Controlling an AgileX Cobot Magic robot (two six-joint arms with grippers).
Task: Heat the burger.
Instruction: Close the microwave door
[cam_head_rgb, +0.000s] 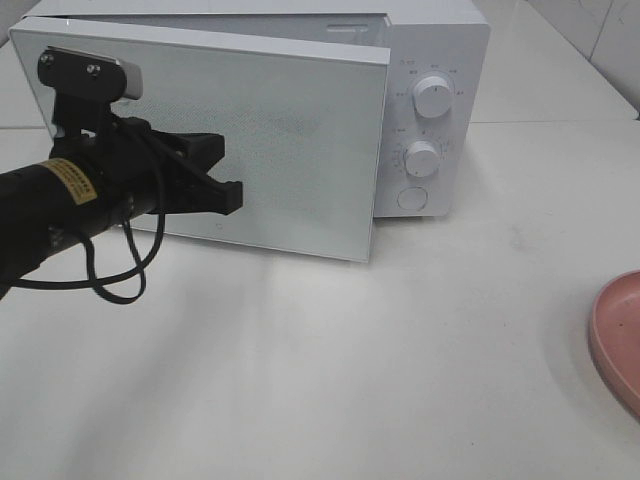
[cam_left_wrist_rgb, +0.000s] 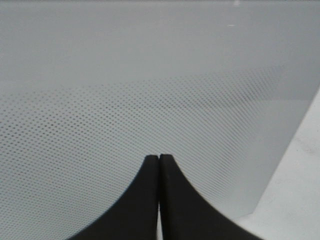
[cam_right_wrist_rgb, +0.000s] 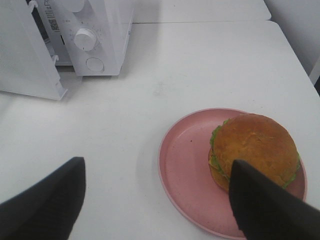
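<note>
From the high camera you see the left gripper (cam_head_rgb: 232, 196) shut, its tips just at the microwave (cam_head_rgb: 440, 60) door (cam_head_rgb: 290, 130), which stands ajar; a yellow label on the arm is too small to read, as are the dial markings; your left wrist view shows the closed fingers (cam_left_wrist_rgb: 167, 200) against the dotted door (cam_left_wrist_rgb: 150, 100); your right wrist view shows the right gripper (cam_right_wrist_rgb: 155, 200) spread wide above the table (cam_right_wrist_rgb: 200, 55), the burger (cam_right_wrist_rgb: 255, 147) on the pink plate (cam_right_wrist_rgb: 185, 160) beside one finger.

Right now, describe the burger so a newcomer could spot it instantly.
Start at the white microwave on the white table, then go to the pink plate. The burger sits on it, off-centre: a golden-brown bun with a green lettuce frill, the only food visible.
</note>
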